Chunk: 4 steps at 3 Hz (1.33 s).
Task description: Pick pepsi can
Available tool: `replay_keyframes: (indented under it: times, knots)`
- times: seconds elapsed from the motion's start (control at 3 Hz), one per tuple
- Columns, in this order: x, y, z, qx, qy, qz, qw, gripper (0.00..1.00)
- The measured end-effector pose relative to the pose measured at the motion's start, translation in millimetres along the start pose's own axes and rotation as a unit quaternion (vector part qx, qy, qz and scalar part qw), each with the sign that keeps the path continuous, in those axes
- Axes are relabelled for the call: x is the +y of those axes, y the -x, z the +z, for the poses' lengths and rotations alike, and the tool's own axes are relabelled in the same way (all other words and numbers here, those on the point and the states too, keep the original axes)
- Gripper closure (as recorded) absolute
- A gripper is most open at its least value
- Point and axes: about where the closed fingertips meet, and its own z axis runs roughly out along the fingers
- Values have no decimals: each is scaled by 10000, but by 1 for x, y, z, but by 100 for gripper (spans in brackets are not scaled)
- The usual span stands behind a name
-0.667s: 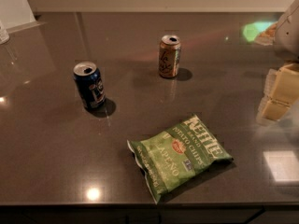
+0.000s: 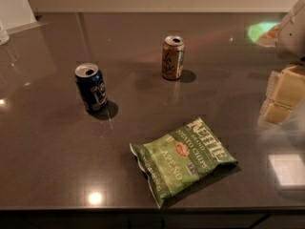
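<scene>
The pepsi can [image 2: 91, 88] is dark blue with a silver opened top and a white-and-blue logo. It stands upright on the dark countertop [image 2: 57, 142], left of centre. My gripper [image 2: 282, 95] is at the far right edge of the view, cream-coloured and partly cut off. It hangs over the right side of the counter, far to the right of the pepsi can and not touching it.
An orange-tan can [image 2: 172, 57] stands upright behind centre. A green Kettle chip bag [image 2: 183, 159] lies flat near the front edge. A white object [image 2: 14, 6] sits at the back left corner. A wall runs along the back.
The view has not shifted; the cans and the bag sit in the same places in frame. The gripper stays at the right edge.
</scene>
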Motion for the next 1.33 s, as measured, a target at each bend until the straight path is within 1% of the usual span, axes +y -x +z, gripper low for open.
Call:
replay_keyframes:
  times: [0.33, 0.67, 1.0, 1.33]
  knots:
    - [5, 20, 12, -334, 107, -6, 9994, 0]
    - [9, 52, 31, -880, 189, 85, 9959, 0]
    - [11, 87, 49, -1364, 253, 61, 9903, 0]
    - [7, 124, 70, -1730, 284, 1, 9845, 0]
